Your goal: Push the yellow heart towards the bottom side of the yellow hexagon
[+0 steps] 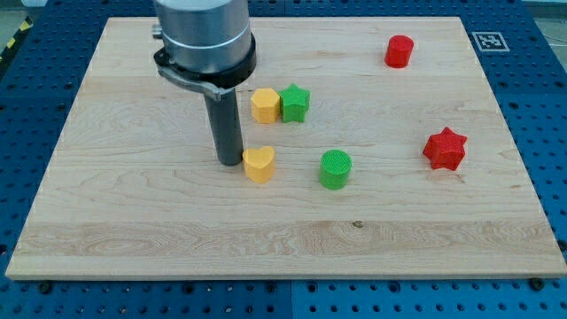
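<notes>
Rod's tip (229, 162) on the desk (133, 221), seemingly touching the yellow heart (259, 164) on its view-left side; no hand on this rig, so no grip state; heart sits below yellow hexagon (264, 105), apart; green star (294, 103) touches hexagon's right.

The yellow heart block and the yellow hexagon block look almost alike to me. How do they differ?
The yellow heart block is notched and pointed; the yellow hexagon block has flat sides. The heart lies nearer the view's bottom, the hexagon above it. My tip sits right at the heart's left side, while the hexagon has no rod by it and sits against the green star block. Both are yellow, similar in size, and rest on the wooden board.
</notes>
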Available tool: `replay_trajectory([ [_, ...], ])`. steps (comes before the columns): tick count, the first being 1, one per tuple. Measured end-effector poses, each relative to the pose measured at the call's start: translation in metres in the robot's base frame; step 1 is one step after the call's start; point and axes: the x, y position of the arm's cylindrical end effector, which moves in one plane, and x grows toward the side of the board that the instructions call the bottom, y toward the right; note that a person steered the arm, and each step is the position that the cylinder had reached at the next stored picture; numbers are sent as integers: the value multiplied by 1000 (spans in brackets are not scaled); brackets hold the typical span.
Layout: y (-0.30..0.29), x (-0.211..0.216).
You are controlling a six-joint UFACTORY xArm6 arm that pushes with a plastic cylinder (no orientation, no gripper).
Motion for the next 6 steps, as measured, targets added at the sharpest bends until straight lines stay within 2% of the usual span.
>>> replay_trajectory([
  [2,4,77],
  [3,34,65],
  [4,51,8],
  [5,54,-11],
  [6,50,15],
])
